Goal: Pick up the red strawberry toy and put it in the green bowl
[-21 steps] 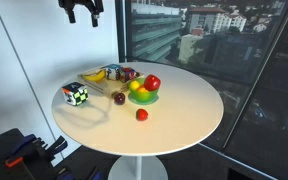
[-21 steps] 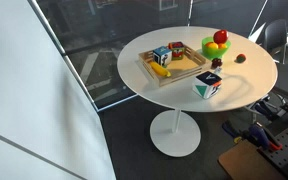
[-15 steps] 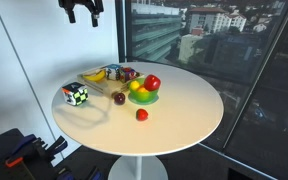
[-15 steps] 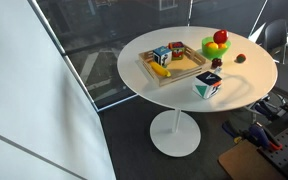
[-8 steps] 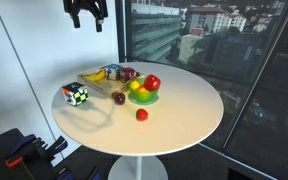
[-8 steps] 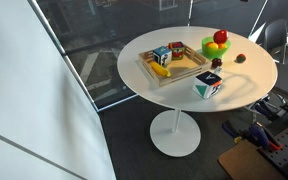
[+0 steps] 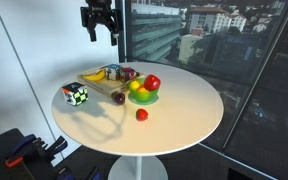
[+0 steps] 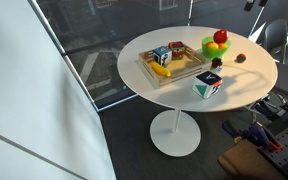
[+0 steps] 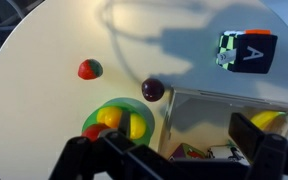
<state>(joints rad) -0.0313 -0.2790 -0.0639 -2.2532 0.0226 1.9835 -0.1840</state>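
Wrist view, left to right. The red strawberry toy lies alone on bare bench, far below the gripper and off to its left (open approach from above, I judge). The green bowl sits closer under the gripper, already crowded with fruit, so there is little room to place. A maroon fruit lies just beside the bowl, with the tray and cube to the right. The gripper hangs high with jaws wide apart, empty, probably staged for descent. Its fingertips are visible within the frame, and the strawberry's cap is indistinct.
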